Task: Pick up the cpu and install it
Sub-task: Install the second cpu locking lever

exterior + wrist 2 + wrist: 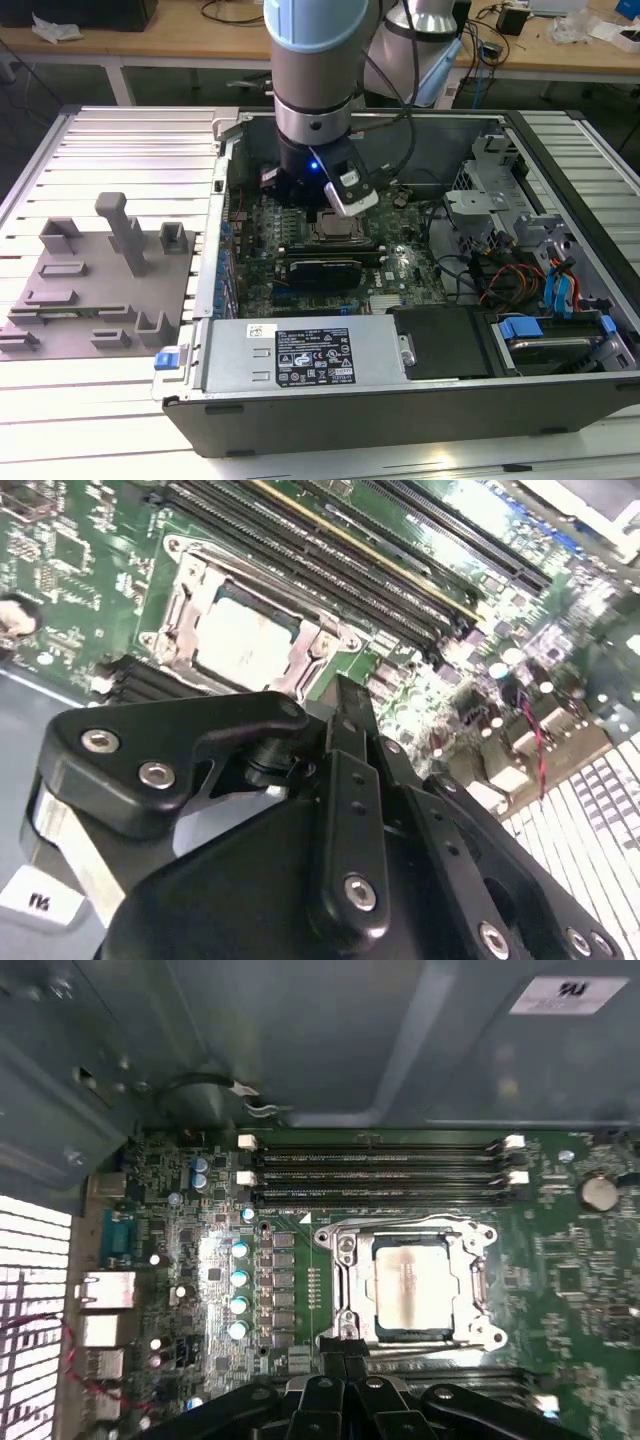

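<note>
The cpu lies seated in the socket frame mid-motherboard. The gripper hovers at the frame's edge, fingers pressed together, empty; dropping could scrape the frame's metal.

Open computer case lies on the worktop; fixture blocks sit on the worktop to the exterior view's left of it. Motherboard lies inside the case. Cpu sits in the socket frame on the motherboard, memory slots alongside. Gripper hangs just above the socket.
</note>
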Motion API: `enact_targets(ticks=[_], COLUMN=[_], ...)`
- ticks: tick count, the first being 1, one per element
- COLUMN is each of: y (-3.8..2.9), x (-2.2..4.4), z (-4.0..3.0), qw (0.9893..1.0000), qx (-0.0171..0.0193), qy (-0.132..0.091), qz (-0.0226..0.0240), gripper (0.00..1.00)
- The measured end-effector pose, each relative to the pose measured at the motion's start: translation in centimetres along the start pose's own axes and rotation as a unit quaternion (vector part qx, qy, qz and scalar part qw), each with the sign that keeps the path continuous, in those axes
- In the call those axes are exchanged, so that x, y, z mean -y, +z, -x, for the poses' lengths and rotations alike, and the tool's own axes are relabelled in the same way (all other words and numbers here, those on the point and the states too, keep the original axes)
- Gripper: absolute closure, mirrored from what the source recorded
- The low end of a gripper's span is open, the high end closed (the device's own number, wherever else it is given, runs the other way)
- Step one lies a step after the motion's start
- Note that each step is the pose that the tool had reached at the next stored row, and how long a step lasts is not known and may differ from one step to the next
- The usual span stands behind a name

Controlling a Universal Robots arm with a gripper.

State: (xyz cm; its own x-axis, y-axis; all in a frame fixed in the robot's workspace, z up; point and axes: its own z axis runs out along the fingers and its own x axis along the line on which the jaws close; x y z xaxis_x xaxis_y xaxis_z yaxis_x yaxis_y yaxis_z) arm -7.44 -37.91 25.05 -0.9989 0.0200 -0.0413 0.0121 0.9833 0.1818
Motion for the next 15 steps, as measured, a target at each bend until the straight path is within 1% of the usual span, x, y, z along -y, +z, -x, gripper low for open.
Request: enact_targets(ticks=[1, 2, 3, 5, 6, 7, 8, 10, 11, 12, 13, 15], y=[-0.02, 0.01, 0.05, 0.08, 0.12, 0.15, 0.18, 0.24, 0.31, 0.44, 0.51, 0.59], x=[0.00, -0.01, -0.03, -0.03, -0.05, -0.08, -0.16, -0.47, -0.84, -1.50, -1.90, -2.32], z=[0.10, 0.63, 1.46, 2.15, 3.03, 3.51, 3.82, 4.16, 4.23, 4.27, 4.28, 4.30], qw=[1.0000, 0.9999, 0.9999, 0.9999, 0.9999, 0.9999, 0.9999, 0.9999, 0.9999, 0.9999, 0.9999, 0.9999], qx=[0.0000, 0.0004, 0.0005, 0.0006, 0.0007, 0.0007, 0.0008, 0.0008, 0.0008, 0.0008, 0.0008, 0.0008], qy=[0.000, 0.002, 0.003, 0.003, 0.004, 0.004, 0.004, 0.004, 0.004, 0.004, 0.004, 0.004], qz=[-0.0060, -0.0107, -0.0126, -0.0137, -0.0145, -0.0147, -0.0148, -0.0152, -0.0155, -0.0155, -0.0156, -0.0156], gripper=[0.89, 0.89, 0.89, 0.89, 0.89, 0.89, 0.89, 0.89, 0.89, 0.89, 0.89, 0.89])
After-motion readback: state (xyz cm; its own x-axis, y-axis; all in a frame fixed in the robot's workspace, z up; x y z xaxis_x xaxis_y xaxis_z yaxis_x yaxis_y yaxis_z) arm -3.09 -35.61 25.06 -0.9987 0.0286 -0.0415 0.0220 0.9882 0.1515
